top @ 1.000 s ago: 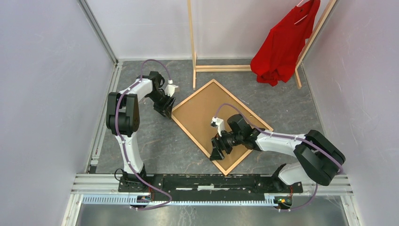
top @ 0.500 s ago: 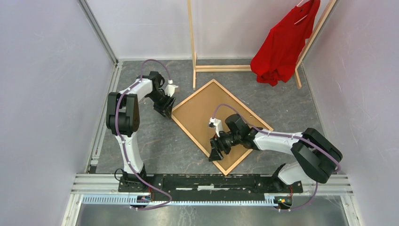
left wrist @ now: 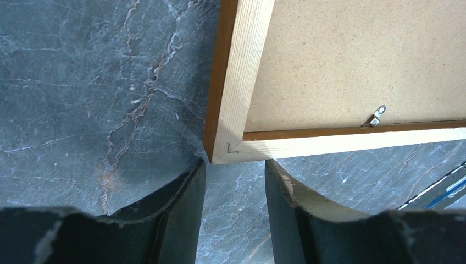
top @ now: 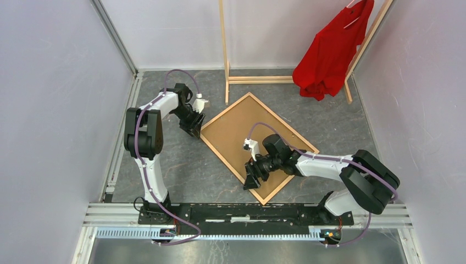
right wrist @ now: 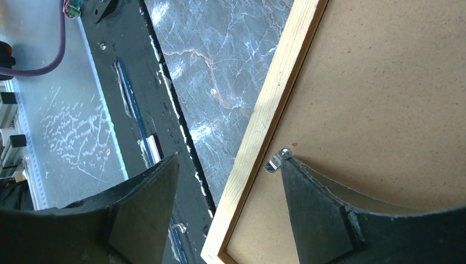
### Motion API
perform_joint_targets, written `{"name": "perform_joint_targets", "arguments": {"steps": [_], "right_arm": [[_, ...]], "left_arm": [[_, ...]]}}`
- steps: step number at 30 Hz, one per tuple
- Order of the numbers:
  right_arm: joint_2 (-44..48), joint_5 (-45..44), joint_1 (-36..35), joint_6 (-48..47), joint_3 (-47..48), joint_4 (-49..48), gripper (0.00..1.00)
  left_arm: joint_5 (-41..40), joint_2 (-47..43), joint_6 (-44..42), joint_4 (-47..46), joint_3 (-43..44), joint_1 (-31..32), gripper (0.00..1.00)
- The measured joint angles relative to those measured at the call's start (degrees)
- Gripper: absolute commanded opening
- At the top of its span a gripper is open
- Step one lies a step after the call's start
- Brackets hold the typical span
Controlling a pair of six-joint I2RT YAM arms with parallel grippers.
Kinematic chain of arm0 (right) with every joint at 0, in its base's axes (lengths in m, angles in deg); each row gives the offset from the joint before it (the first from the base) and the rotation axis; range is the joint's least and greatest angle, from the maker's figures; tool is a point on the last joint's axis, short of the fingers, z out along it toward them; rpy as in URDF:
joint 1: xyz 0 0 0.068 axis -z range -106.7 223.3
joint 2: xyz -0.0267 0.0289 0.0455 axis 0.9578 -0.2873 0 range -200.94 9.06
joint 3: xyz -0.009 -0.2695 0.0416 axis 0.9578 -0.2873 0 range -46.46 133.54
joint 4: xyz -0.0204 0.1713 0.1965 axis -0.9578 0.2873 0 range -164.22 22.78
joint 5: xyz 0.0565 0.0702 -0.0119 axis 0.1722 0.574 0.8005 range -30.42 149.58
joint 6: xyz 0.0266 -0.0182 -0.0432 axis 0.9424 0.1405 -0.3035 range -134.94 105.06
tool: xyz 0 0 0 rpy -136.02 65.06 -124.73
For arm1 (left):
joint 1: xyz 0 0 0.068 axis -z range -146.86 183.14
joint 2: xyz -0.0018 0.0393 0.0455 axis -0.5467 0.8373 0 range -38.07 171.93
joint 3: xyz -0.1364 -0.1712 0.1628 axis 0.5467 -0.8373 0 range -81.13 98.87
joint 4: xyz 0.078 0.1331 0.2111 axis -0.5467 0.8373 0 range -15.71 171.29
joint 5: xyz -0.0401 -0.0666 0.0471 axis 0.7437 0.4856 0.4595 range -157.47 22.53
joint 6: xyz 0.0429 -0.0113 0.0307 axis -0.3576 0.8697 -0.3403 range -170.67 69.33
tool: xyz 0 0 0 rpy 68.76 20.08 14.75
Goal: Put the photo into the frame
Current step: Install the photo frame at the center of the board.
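The frame [top: 221, 154] lies back up, turned like a diamond, mid-table [top: 181, 170], with a brown backing panel [top: 242, 124] inside it. The left gripper [left wrist: 233, 168] sits at the frame's left corner, its 2 fingers moderately apart and holding nothing. The right gripper [right wrist: 228, 159] hovers over the near-left strip, jaws wide, 1 finger [right wrist: 316, 203] beside a metal clip [right wrist: 276, 160].

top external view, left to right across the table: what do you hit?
left arm's black claw → orange-brown wooden picture frame, lying back-up → red hanging shirt
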Motion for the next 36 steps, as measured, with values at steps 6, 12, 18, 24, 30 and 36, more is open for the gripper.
{"name": "perform_joint_targets", "arguments": {"steps": [6, 12, 18, 24, 30, 36], "right_arm": [[0.0, 0.0, -0.2, 0.5, -0.3, -0.6, 0.75], [-0.3, 0.5, -0.2, 0.6, -0.3, -0.9, 0.75], [-0.2, 0.5, -0.3, 0.4, -0.3, -0.6, 0.75], [0.5, 0.6, -0.8, 0.5, -0.7, 0.2, 0.74], [0.5, 0.9, -0.8, 1.0, -0.7, 0.3, 0.74], [0.3, 0.8, -0.9, 2.0, -0.8, 0.0, 0.73]], "left_arm": [[0.0, 0.0, 0.0, 0.0, 0.0, 0.0, 0.52], [-0.2, -0.1, 0.0, -0.1, -0.2, 0.2, 0.52], [-0.3, -0.2, 0.0, -0.2, -0.2, 0.2, 0.52], [-0.4, -0.2, -0.1, -0.2, -0.2, 0.2, 0.52], [-0.4, -0.2, -0.1, -0.2, -0.3, 0.3, 0.51], [-0.3, -0.2, -0.2, -0.2, -0.3, 0.3, 0.50]]}}
